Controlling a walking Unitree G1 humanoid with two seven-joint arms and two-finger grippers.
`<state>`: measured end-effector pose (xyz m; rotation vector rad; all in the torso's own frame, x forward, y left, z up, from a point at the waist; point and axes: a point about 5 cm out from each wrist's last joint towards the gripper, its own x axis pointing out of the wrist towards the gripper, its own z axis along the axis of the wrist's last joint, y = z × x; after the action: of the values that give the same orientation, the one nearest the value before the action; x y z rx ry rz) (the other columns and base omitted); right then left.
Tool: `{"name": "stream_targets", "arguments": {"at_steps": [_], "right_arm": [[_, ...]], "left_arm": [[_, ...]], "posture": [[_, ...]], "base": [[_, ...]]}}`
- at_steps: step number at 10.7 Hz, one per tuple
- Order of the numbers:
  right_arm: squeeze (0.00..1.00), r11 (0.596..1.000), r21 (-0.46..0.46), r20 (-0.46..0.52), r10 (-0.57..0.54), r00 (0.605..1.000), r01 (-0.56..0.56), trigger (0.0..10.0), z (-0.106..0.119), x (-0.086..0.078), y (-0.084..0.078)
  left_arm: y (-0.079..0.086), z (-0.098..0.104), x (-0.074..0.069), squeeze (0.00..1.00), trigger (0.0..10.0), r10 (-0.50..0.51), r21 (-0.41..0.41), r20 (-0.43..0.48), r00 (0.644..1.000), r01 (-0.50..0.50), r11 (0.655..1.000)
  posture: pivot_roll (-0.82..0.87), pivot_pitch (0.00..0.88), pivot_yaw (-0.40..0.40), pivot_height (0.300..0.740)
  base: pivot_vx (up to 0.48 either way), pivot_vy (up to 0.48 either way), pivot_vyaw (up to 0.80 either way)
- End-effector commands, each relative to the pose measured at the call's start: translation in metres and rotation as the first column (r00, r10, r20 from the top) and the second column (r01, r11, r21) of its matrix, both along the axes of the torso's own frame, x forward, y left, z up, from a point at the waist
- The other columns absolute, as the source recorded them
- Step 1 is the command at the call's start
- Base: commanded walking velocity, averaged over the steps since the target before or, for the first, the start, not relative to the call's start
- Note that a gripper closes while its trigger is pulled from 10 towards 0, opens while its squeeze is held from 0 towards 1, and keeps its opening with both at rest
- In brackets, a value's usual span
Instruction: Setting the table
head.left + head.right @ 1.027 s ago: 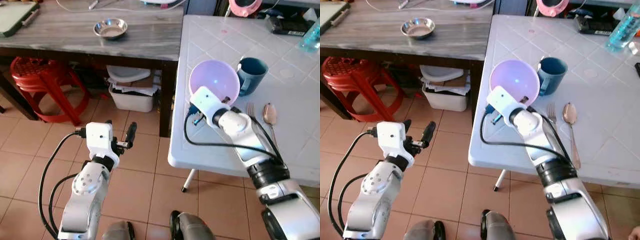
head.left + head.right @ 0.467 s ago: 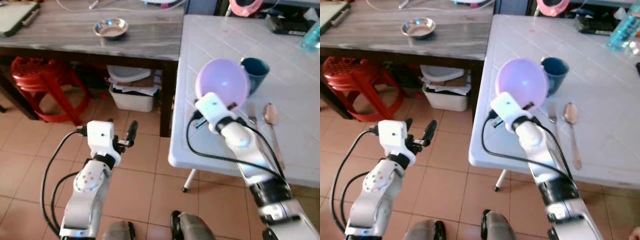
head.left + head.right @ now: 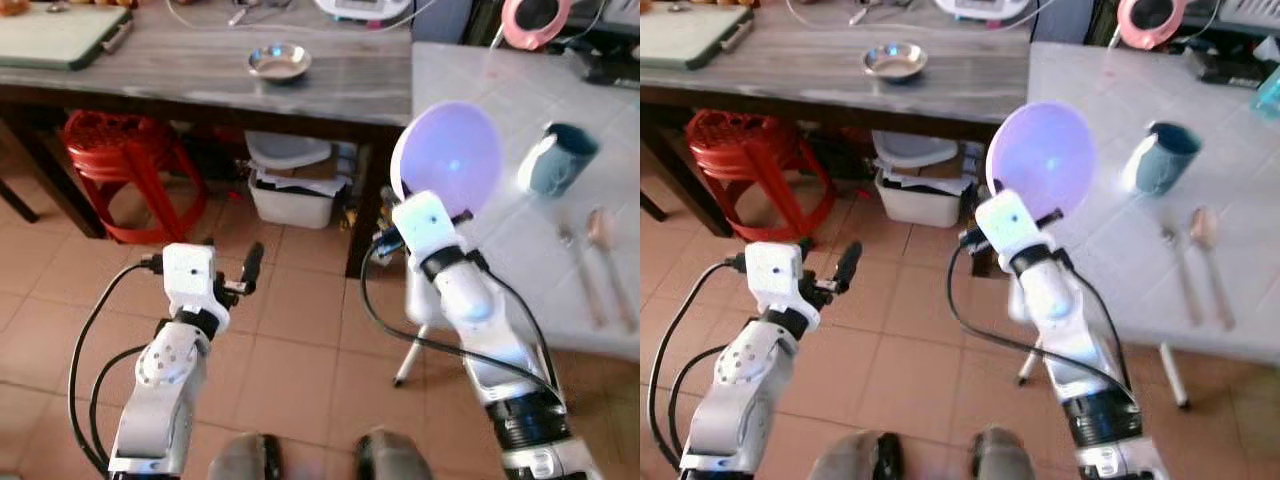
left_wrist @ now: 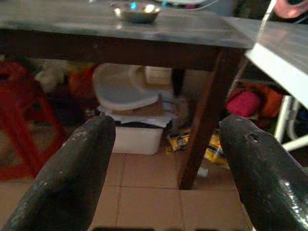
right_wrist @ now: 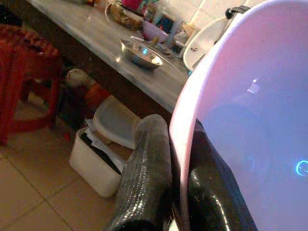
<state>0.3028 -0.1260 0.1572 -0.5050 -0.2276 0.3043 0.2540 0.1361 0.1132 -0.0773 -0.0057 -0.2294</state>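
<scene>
Lilac bowl [image 3: 448, 158], teal mug [image 3: 560, 172], red stool [image 3: 118, 165], white table [image 3: 520, 100].

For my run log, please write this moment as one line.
right gripper: jaws shut on purple bowl rim, raised | left gripper: open, idle | teal mug, fork, spoon: on white table

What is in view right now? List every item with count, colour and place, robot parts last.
bowl: 1, lilac, held tilted on edge above the corner of the white table
mug: 1, teal, on the white table
fork: 1, metal, on the white table beside the spoon
spoon: 1, metal, right of the fork
steel dish: 1, silver, on the grey table
tray: 1, green, far left of the grey table
stool: 1, red, under the grey table
storage box: 1, white, on the floor under the grey table
left gripper: 1, black fingers apart, above the floor tiles
right gripper: 1, black fingers clamped on the bowl's rim
</scene>
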Motion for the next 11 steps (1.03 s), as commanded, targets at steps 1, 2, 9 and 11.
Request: {"name": "stream_targets", "arguments": {"at_steps": [1,2,9,11], "right_arm": [[0.0,0.999,0.041,0.009,-0.022,1.0,0.022,0.0,0.0,-0.003,-0.003],[0.0,0.997,0.068,0.008,-0.026,1.0,0.025,0.0,0.0,-0.003,-0.002],[0.0,0.995,0.097,0.034,0.033,0.999,-0.036,0.0,0.003,-0.007,0.008],[0.0,0.995,0.097,0.033,0.034,0.999,-0.037,0.0,0.003,-0.008,0.008]], "left_arm": [[-0.008,-0.001,-0.001,0.0,10.0,-0.037,0.016,0.013,0.999,0.036,0.999],[-0.01,-0.001,-0.001,0.0,10.0,-0.042,0.022,0.017,0.999,0.042,0.999],[-0.01,0.003,0.006,0.0,10.0,-0.052,0.02,0.048,0.997,0.051,0.999],[-0.011,0.004,0.006,0.0,10.0,-0.053,0.027,0.056,0.997,0.051,0.998]], "posture": [[-0.06,0.089,0.015,0.74],[-0.06,0.088,0.016,0.74],[-0.06,0.091,0.032,0.74],[-0.06,0.092,0.033,0.74]], "base": [[0.439,0.0,0.0],[0.458,0.0,0.0],[0.475,0.0,0.0],[0.454,0.0,0.0]]}}
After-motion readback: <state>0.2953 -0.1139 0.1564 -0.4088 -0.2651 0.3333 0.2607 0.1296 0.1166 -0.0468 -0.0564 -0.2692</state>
